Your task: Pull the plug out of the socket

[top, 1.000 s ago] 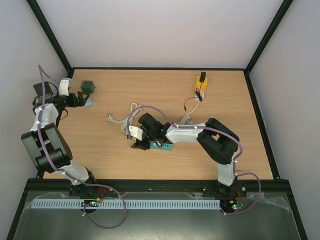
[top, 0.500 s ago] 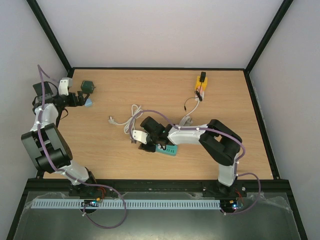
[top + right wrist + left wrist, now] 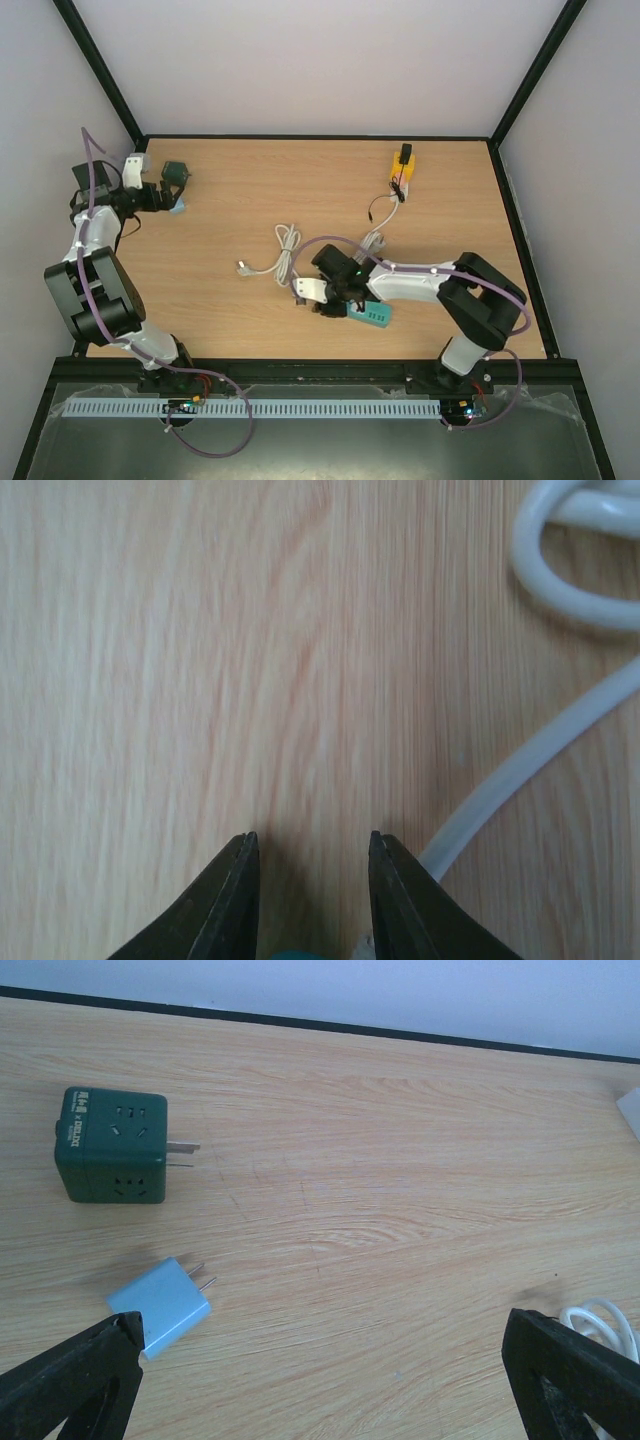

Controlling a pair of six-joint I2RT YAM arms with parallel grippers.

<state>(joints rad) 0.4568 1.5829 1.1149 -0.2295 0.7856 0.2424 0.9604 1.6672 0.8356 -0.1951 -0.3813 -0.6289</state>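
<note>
A teal socket strip lies near the table's front, right of centre. My right gripper is shut on its left end; a sliver of teal shows between the fingers in the right wrist view. A white cable runs from the strip to a loose end and passes the right finger. My left gripper is open and empty at the far left. Ahead of it lie a dark green cube socket and, apart from it, a light blue plug.
A yellow block with a black part and a thin dark wire sits at the back right. The green cube and the blue plug lie near the table's left edge, close to the black frame post.
My right gripper has dragged the teal strip toward the front right, and the white cable has trailed along with it. The left arm has barely moved.
</note>
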